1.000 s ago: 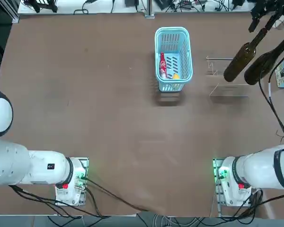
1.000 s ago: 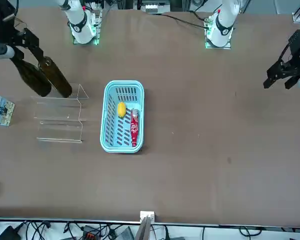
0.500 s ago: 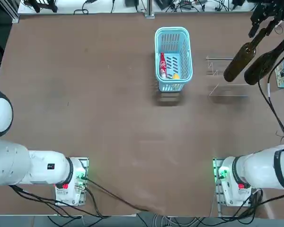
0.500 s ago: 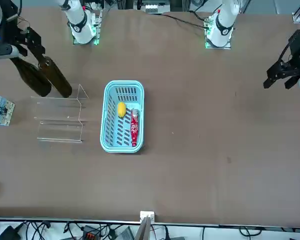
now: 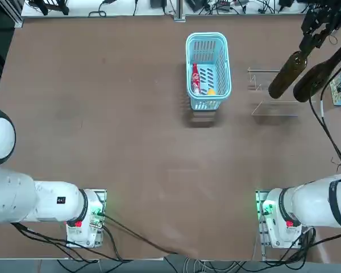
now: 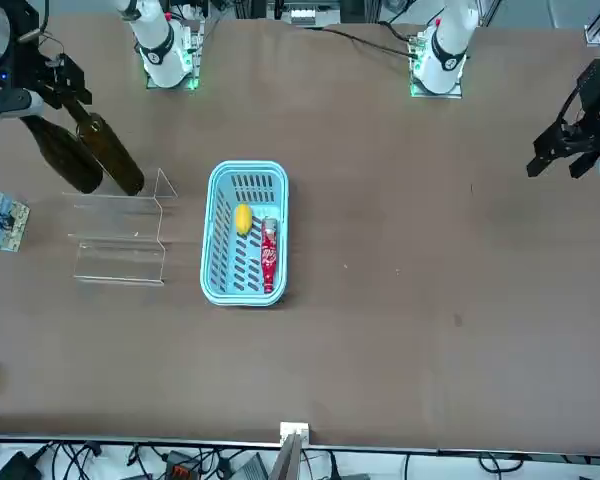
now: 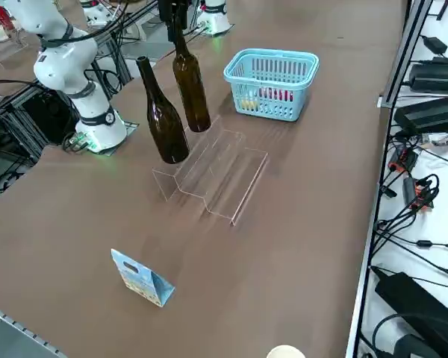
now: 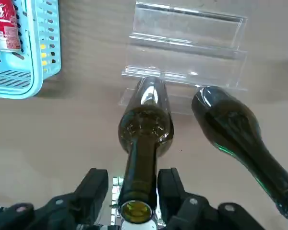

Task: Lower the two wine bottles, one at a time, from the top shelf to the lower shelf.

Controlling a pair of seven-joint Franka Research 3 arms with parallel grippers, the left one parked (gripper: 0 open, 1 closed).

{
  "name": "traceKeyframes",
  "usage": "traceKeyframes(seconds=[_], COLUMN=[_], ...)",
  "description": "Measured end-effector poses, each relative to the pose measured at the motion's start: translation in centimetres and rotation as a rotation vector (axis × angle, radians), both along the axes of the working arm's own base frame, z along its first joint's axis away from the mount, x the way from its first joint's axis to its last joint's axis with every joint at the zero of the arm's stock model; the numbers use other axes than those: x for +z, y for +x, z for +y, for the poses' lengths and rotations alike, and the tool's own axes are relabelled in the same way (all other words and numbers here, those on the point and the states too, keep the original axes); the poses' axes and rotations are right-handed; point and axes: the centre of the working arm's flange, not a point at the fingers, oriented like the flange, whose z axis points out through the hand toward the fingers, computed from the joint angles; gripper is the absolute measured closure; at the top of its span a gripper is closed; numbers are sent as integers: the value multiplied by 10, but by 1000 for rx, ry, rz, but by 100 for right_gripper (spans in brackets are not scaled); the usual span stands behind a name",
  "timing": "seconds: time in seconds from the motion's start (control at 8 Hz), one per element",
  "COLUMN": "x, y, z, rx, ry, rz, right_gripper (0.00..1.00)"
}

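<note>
Basket [image 5: 195,106] light blue; bottles [image 7: 191,89] olive-brown; table [image 5: 131,153] brown.

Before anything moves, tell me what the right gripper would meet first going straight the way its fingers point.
Probably the dark glass bottle whose neck is already between the right gripper's open fingers, though depth is unclear.

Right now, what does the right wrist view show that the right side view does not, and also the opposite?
Only right wrist view: the open fingers of the right gripper on both sides of one bottle's neck, with a gap on one side, and that bottle's mouth facing the camera.
Only right side view: the small light-blue box standing on the table.
Both: two dark wine bottles, the clear stand and the light-blue basket.
</note>
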Motion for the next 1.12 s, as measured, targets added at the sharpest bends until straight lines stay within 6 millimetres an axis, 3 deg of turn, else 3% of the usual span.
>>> traceKeyframes(seconds=[0.5, 0.75, 1.12], x=[-1, 0, 0], y=[-1, -2, -3], z=[-1, -2, -2], rx=[0, 0, 0], ry=[-5, -12, -12], rz=[9, 10, 13], right_gripper=[49, 61, 61])
